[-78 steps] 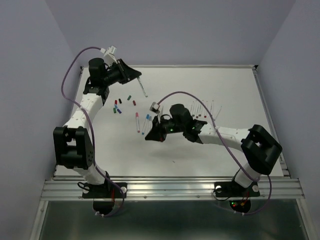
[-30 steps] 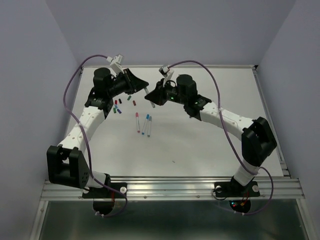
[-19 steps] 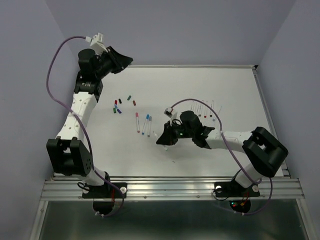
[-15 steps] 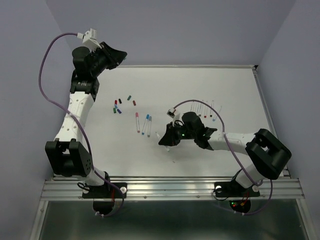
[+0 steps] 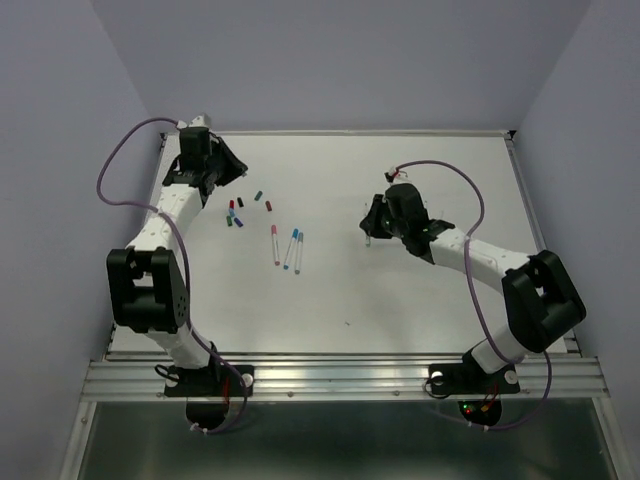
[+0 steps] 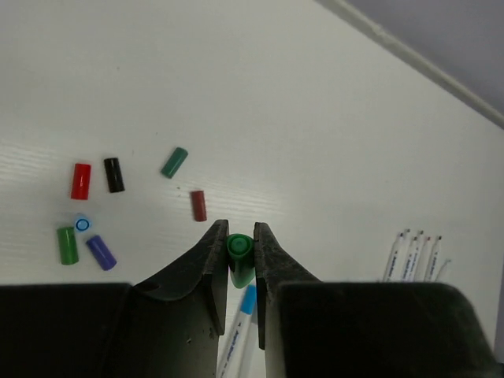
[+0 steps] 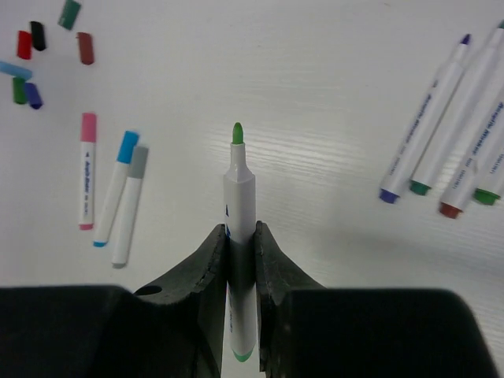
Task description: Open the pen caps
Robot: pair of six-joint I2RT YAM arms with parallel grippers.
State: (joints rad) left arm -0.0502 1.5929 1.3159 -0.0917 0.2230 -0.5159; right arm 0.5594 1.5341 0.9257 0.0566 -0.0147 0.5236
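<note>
Pinching a green cap [image 6: 240, 256] between its closed fingers, the left gripper [image 6: 240, 235] hangs over the far left part of the table [image 5: 400, 300]. Loose caps [image 6: 114, 174] in red, black, teal, brown, green and purple lie below it. Well apart to the right, the right gripper [image 7: 240, 236] is clamped on the green pen [image 7: 239, 189], its bare tip pointing away. Three capped pens [image 7: 118, 189] lie side by side between the arms, and the uncapped pens [image 7: 441, 134] lie in a row at the right.
</note>
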